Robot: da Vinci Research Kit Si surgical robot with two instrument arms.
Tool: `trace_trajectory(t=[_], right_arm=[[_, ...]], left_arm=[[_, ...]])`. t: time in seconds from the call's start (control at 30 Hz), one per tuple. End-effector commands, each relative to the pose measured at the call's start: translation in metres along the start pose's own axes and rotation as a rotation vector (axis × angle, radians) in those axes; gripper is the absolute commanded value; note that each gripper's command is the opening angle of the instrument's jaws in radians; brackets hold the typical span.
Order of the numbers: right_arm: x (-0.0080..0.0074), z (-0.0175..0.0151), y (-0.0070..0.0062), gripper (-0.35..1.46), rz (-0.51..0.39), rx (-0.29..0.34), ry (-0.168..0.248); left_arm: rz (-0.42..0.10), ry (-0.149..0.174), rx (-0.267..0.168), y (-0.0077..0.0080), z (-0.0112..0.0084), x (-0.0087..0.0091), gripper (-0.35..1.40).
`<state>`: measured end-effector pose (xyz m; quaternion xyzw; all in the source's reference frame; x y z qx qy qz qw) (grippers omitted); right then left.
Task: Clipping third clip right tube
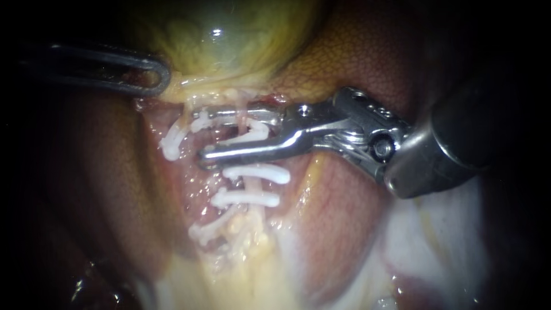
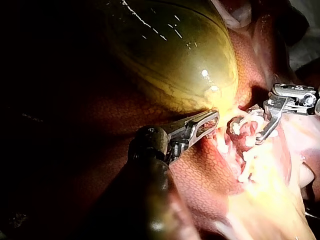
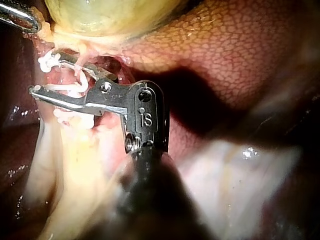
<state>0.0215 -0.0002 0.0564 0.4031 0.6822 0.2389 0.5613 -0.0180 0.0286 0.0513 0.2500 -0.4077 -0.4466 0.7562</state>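
Observation:
The yellow-green gallbladder (image 1: 229, 40) hangs at the top, and my left instrument (image 1: 156, 77) is shut on its lower edge. A thin pink right tube (image 1: 243, 109) runs down from it. My right instrument (image 1: 201, 136) straddles this tube from the right, its jaws apart and holding a white clip (image 1: 252, 132) across it. Two more white clips (image 1: 256, 173) (image 1: 247, 199) sit lower on the same tube. The left wrist view shows my left instrument (image 2: 207, 125) on the gallbladder (image 2: 170, 55). In the right wrist view the right instrument (image 3: 45, 74) surrounds the tube.
Further white clips (image 1: 172, 140) (image 1: 206, 229) sit on the left tube. Brown liver (image 1: 367, 63) lies behind the right instrument and along the left side. Pale whitish tissue (image 1: 436, 229) spreads at the lower right, yellow fat (image 1: 247, 241) below the clips.

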Motion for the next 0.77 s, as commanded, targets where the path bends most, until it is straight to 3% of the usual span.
trace_trajectory(t=[0.03, 0.13, 0.27, 0.37, 0.77], right_arm=[[0.0, -0.0001, -0.0001, 0.19, 0.0, 0.001, -0.001], [0.0, -0.0003, -0.0002, -0.1, 0.018, 0.002, -0.001], [0.0, -0.0005, -0.0001, -0.35, 0.059, -0.021, 0.0], [-0.0001, -0.0007, 0.0, -0.35, 0.094, -0.047, 0.005], [-0.0008, -0.0009, 0.0004, -0.35, 0.101, -0.055, 0.006]], left_arm=[[0.0, 0.0, 0.0, 0.0, 0.0, 0.0, -0.35], [0.0, -0.001, -0.003, 0.0, 0.0, 0.0, -0.35], [0.0, -0.001, -0.003, 0.0001, 0.0, 0.0, -0.35], [0.0, -0.001, -0.003, 0.0001, 0.0, 0.0, -0.35], [0.0, -0.001, -0.003, 0.0001, 0.0, 0.0, -0.35]])
